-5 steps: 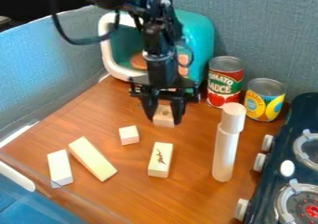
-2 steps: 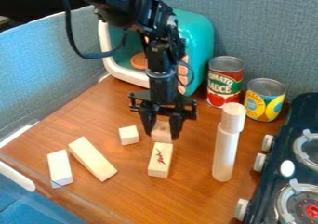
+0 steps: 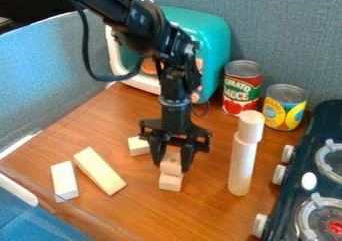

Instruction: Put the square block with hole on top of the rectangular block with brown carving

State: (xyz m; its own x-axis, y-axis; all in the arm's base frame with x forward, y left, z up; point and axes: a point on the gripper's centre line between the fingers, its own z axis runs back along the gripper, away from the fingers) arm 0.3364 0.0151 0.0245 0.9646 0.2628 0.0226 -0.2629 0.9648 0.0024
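Nearest, in the middle of the surface (image 3: 194, 212) toward its near edge, lies a pale oblong wooden block (image 3: 170, 183), presumably the one with the brown carving. Over its far part sits the square light-wood block with the hole (image 3: 171, 161), looking level; whether it fully bears on the block below I cannot tell. The black hand (image 3: 172, 167) is closed in on that square block, a finger against each of two opposite sides, so its opening is only as wide as the block.

It should handle as a light, stiff thing, smooth enough to slip a little under a weak pinch but hardly fragile. The two flat opposite sides are the place to hold it, as here, below the top and clear of the hole. I judge the placing nearly done: centre it along the lower block, let it settle, then part the fingers evenly. A slanted release could drag it off or twist the lower block.

To the left, nearer the left edge, lie a short white oblong block (image 3: 65, 180) and a longer cream one (image 3: 99, 171). To the right stands a pale wooden cylinder with a wider top (image 3: 243, 160). Just beyond the hand's left side is a small pale cube (image 3: 139, 146).
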